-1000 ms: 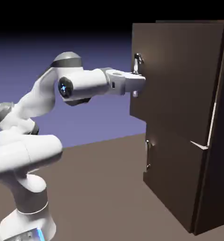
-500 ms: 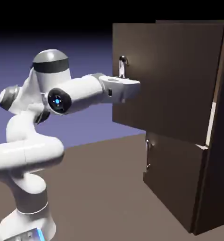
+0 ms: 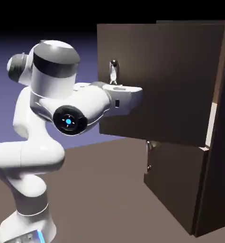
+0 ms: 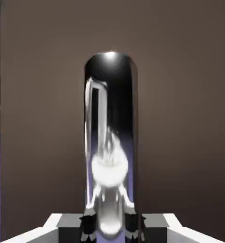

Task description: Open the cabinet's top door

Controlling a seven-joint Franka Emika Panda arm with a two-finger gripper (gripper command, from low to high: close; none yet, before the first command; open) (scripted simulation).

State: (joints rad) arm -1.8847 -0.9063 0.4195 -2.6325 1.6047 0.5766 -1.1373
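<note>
The tall dark brown cabinet (image 3: 222,180) stands at the exterior view's right. Its top door (image 3: 171,80) is swung partly out, the free edge toward the arm. The door's silver bar handle (image 3: 113,70) sticks up just above my white hand. My gripper (image 3: 115,85) is shut on the handle, and the hand hides its fingers in this view. In the hand view the shiny handle (image 4: 110,137) runs upright down the middle of the brown door panel (image 4: 180,118). Its lower end sits between my gripper's (image 4: 109,227) dark fingertips (image 4: 89,225).
Below the top door, the shorter lower door (image 3: 175,185) is closed, with a small handle (image 3: 148,156) at its left edge. The arm's elbow and shoulder are folded back over the base at the exterior view's left. The brown floor (image 3: 100,199) spreads in front of the cabinet.
The top door has swung further out, its handle edge moving toward the exterior view's left. My hand has travelled with the handle and the arm has folded back toward its base.
</note>
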